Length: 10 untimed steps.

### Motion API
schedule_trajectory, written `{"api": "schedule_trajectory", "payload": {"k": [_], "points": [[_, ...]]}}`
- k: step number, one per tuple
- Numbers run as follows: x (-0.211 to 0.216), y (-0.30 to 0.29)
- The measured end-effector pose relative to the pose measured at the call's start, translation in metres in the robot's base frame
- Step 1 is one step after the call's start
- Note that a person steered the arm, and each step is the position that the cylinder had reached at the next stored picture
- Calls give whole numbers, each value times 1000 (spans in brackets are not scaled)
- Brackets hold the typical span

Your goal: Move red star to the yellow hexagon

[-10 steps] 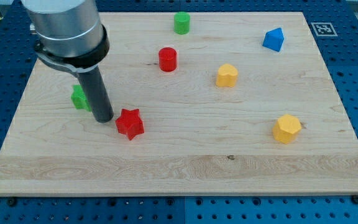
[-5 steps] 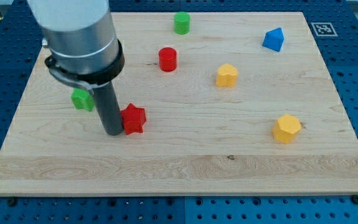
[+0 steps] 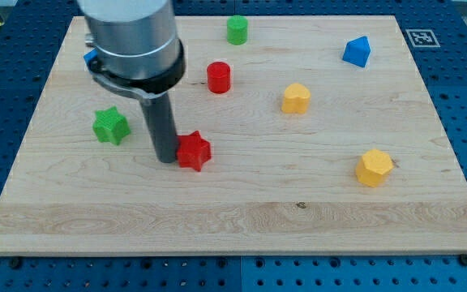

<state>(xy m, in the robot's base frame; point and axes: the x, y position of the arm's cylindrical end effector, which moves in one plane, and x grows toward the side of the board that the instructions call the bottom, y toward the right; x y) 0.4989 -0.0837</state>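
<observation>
The red star (image 3: 194, 151) lies left of the board's middle. My tip (image 3: 166, 158) touches the star's left side. The yellow hexagon (image 3: 374, 167) sits far to the view's right, slightly lower than the star. A second yellow block (image 3: 296, 98) lies above the line between the star and the hexagon.
A green star (image 3: 110, 126) lies left of my rod. A red cylinder (image 3: 219, 77) and a green cylinder (image 3: 237, 30) sit toward the view's top. A blue block (image 3: 357, 52) is at the top right. The wooden board (image 3: 242, 219) ends near the view's bottom.
My tip has moved to the right and pushed the red star rightward. The green star, earlier partly hidden behind the rod, now shows fully.
</observation>
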Motion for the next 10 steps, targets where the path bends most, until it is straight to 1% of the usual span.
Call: {"api": "schedule_trajectory", "payload": {"k": [6, 10], "points": [[0, 135], [0, 206]]}}
